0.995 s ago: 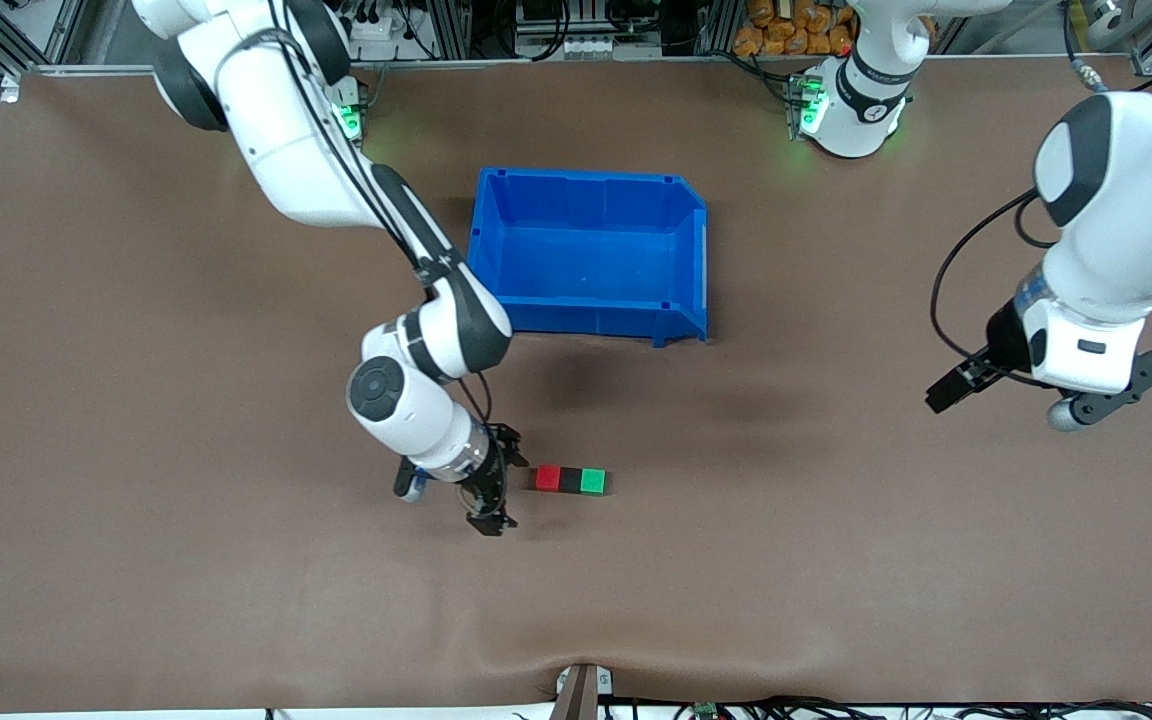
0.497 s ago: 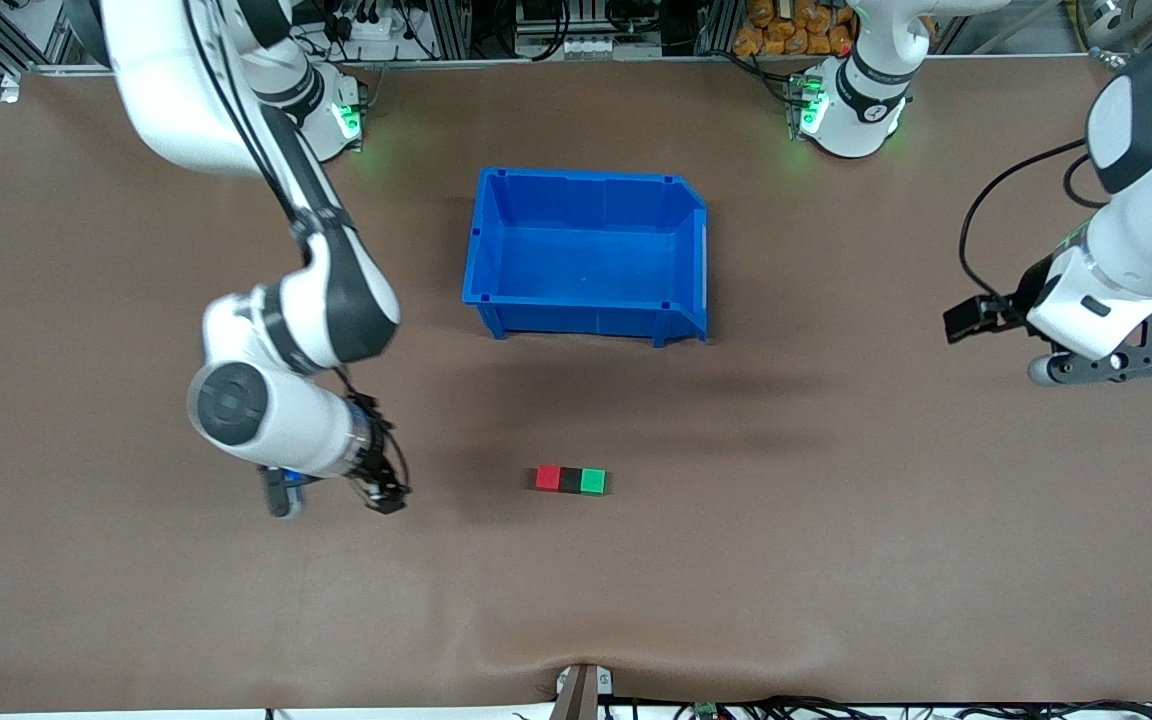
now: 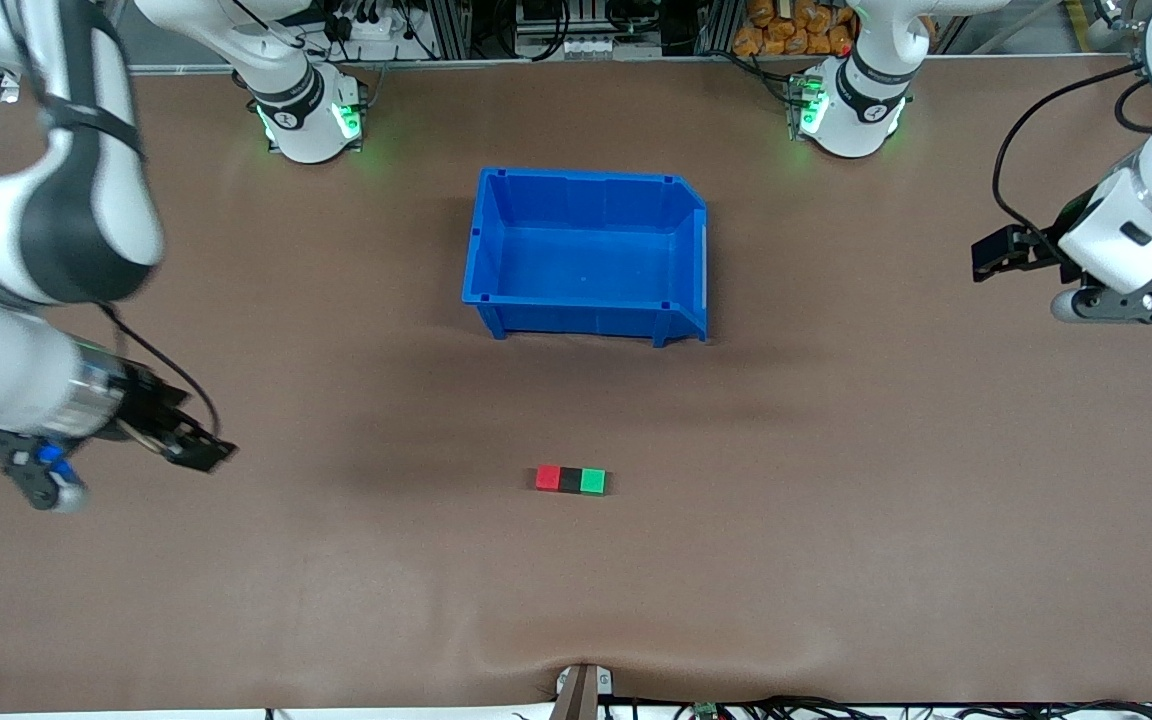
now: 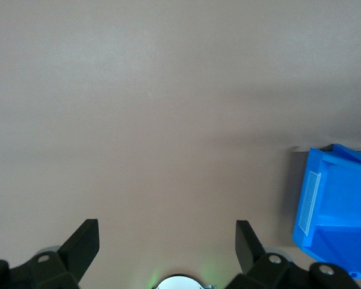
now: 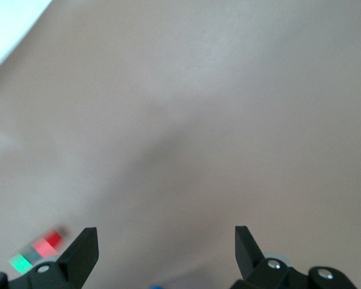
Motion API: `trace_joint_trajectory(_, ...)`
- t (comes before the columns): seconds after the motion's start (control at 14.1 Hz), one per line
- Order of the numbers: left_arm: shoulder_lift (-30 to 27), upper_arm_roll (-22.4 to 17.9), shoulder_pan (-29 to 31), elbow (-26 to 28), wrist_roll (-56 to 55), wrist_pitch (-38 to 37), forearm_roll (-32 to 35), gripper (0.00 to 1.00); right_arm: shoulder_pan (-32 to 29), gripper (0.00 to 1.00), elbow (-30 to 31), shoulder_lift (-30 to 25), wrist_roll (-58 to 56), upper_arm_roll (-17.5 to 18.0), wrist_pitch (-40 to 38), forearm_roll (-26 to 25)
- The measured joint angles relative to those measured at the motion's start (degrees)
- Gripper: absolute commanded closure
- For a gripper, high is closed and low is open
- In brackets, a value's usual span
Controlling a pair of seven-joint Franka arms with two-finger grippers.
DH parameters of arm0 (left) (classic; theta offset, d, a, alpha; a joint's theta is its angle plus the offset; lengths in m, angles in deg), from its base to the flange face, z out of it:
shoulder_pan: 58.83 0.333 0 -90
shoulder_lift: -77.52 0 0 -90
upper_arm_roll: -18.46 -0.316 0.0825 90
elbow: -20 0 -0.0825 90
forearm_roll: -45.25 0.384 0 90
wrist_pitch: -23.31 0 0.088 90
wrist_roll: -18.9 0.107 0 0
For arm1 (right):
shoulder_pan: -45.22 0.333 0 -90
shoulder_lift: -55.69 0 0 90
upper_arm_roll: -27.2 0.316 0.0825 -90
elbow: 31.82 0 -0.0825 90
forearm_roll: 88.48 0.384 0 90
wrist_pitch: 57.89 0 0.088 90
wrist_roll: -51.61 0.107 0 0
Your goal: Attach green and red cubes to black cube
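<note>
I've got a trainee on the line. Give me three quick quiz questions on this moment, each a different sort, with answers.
1. True or false: the red cube and green cube flank the black cube in one row.
2. Which gripper holds a cube? A) left gripper B) right gripper C) neither
3. Fill in: the blue bin lies ______ from the front camera than the cubes.

Key: 1 true. 2 C, both grippers are open and empty, each up over bare table toward its own arm's end. 3 farther.
</note>
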Motion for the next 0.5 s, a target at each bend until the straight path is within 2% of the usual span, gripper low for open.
trace_joint_trajectory(0.28, -0.21, -0.22, 0.37, -3.01, 6.12, -2.17, -0.38, 0.00, -12.91, 0.00, -0.19, -7.05, -23.22, 6.64, -8.58, -0.04)
trace_joint_trajectory(0.43, -0.22, -0.32, 1.25, -4.68, 6.67, -2.51, -2.41, 0.00, -13.52, 0.00, 2.10, -12.29, -25.90, 7.74, -9.22, -0.65)
trace_joint_trajectory(0.5, -0.22, -0.39, 1.48, -5.11, 6.66, -2.65, -2.90, 0.00, -12.67, 0.00, 5.45, -15.61, -26.02, 8.47, -7.96, -2.26)
